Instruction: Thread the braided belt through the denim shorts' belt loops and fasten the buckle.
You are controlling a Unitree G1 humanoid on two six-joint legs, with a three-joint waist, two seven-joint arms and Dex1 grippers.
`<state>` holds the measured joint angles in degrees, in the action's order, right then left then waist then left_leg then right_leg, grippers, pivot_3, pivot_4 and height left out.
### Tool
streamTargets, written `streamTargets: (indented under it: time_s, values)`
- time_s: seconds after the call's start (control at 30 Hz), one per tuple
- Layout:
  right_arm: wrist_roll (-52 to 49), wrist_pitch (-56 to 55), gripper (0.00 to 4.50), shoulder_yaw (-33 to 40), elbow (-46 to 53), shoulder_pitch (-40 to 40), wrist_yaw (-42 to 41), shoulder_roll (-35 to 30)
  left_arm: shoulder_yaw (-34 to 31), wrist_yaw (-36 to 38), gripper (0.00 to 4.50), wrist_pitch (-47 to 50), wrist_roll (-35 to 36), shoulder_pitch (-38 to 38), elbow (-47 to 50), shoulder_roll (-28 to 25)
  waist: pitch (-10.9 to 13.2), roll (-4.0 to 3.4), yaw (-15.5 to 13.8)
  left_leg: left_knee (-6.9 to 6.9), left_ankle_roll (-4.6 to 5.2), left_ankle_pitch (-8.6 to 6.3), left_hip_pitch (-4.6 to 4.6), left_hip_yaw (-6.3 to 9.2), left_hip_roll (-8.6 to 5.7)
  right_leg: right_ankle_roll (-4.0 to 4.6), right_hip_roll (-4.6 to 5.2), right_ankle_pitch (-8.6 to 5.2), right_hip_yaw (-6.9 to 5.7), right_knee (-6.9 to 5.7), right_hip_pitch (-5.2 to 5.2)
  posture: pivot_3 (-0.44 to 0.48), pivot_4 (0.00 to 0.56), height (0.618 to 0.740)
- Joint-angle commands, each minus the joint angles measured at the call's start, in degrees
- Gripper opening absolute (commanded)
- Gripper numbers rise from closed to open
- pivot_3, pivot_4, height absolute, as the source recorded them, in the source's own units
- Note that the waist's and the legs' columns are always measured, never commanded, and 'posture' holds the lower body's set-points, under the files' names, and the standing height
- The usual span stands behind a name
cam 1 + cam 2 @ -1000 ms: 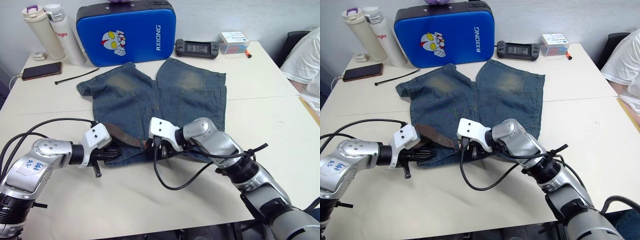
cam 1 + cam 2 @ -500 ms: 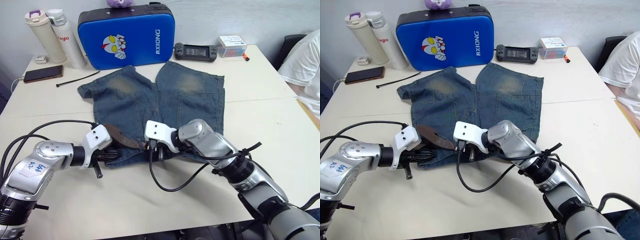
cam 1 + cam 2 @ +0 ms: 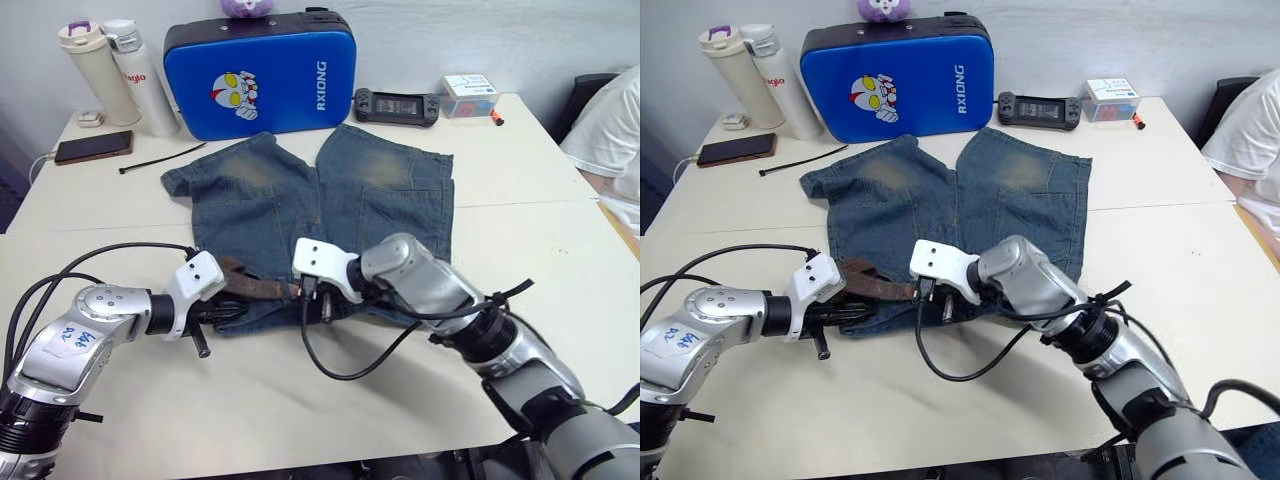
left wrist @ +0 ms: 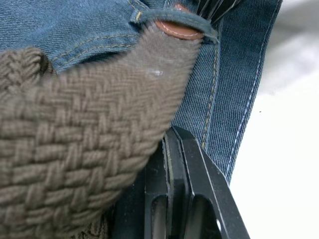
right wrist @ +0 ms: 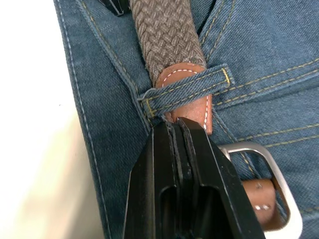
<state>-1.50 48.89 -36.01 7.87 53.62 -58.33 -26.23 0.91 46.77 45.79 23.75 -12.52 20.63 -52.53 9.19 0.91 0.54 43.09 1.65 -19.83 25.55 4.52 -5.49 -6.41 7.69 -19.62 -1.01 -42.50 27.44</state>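
The denim shorts (image 3: 300,200) lie flat on the white table, waistband nearest me. The braided belt (image 3: 255,285) runs along the waistband between my two grippers. My left gripper (image 3: 228,308) is shut at the waistband's edge, and the belt (image 4: 75,144) lies across its fingers (image 4: 199,189). My right gripper (image 3: 318,300) is shut on the belt's brown leather tip (image 5: 174,74), which passes under a belt loop (image 5: 189,84). The silver buckle (image 5: 244,147) rests on the denim just beside the right fingers.
A blue case (image 3: 260,70) stands behind the shorts, with two bottles (image 3: 100,75), a phone (image 3: 82,148) and a black cable tie (image 3: 160,157) to its left. A game controller (image 3: 395,105) and a small box (image 3: 470,92) lie at the back right. A person in white (image 3: 615,120) sits at the right edge.
The head views have shifted a little. Both grippers stay at the waistband with the belt between them, and I see no clear move of either.
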Motion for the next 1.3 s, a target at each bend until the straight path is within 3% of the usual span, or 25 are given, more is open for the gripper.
streamTargets:
  time_s: [0.03,0.17,0.5,0.53,0.63,0.87,1.3]
  values:
    - [2.7,-7.9,0.03,-0.8,1.2,3.5,-2.6,-2.3,1.6,-0.3,0.0,-0.6,-1.5,-0.1,-0.2,0.8,0.0,0.0,-0.1,-0.02,0.0,0.0,0.0,-0.02,0.01,0.0,0.0,0.0,0.0,0.02,0.0,0.0,0.15,0.664]
    - [5.0,-15.6,0.03,-1.3,-1.4,5.9,-5.6,-4.3,2.3,-0.2,0.0,-1.2,-2.1,-0.7,-1.1,1.7,0.0,0.0,-0.5,-0.02,-0.01,0.0,-0.01,-0.03,0.02,0.0,-0.01,0.0,-0.01,0.05,0.0,0.0,0.15,0.664]
    - [-1.1,-8.5,0.03,5.7,0.1,2.9,-5.5,-0.8,2.0,0.2,0.0,-1.9,-2.9,-0.4,-1.5,2.2,0.0,0.0,-0.6,-0.01,-0.01,0.0,-0.01,0.02,0.02,0.0,0.0,0.0,0.0,0.1,-0.06,0.0,0.15,0.664]
    - [-1.1,-8.1,0.7,5.7,-0.1,2.5,-5.0,-0.4,2.0,0.2,0.0,-1.9,-2.9,-0.4,-1.5,2.2,0.0,0.0,-0.6,-0.01,-0.01,0.0,-0.01,0.02,0.02,0.0,-0.01,0.0,0.0,0.13,-0.07,0.0,0.15,0.664]
    - [-1.1,-6.5,1.86,5.3,-1.1,1.2,-3.5,1.9,2.0,0.4,0.0,-2.0,-3.1,-0.4,-1.5,2.1,0.0,-0.01,-0.5,-0.01,-0.01,0.0,0.0,0.03,0.02,0.0,-0.01,0.0,0.0,0.15,-0.07,0.0,0.15,0.664]
    - [-1.8,-4.1,1.86,4.5,-6.4,0.5,-2.8,6.5,1.4,0.4,0.0,-1.9,-3.2,0.2,-0.8,1.7,0.0,-0.02,-0.4,-0.03,-0.01,0.0,-0.01,0.01,0.03,0.01,-0.03,0.0,-0.01,0.17,-0.06,0.0,0.15,0.664]
    - [-0.3,-4.3,1.86,2.9,-10.9,0.5,-3.0,6.7,-0.2,0.0,0.0,-1.3,-3.1,1.9,0.4,1.3,0.0,-0.03,-0.3,-0.06,-0.02,0.0,-0.01,0.01,0.03,0.01,-0.05,0.0,-0.01,0.19,-0.01,0.0,0.15,0.664]
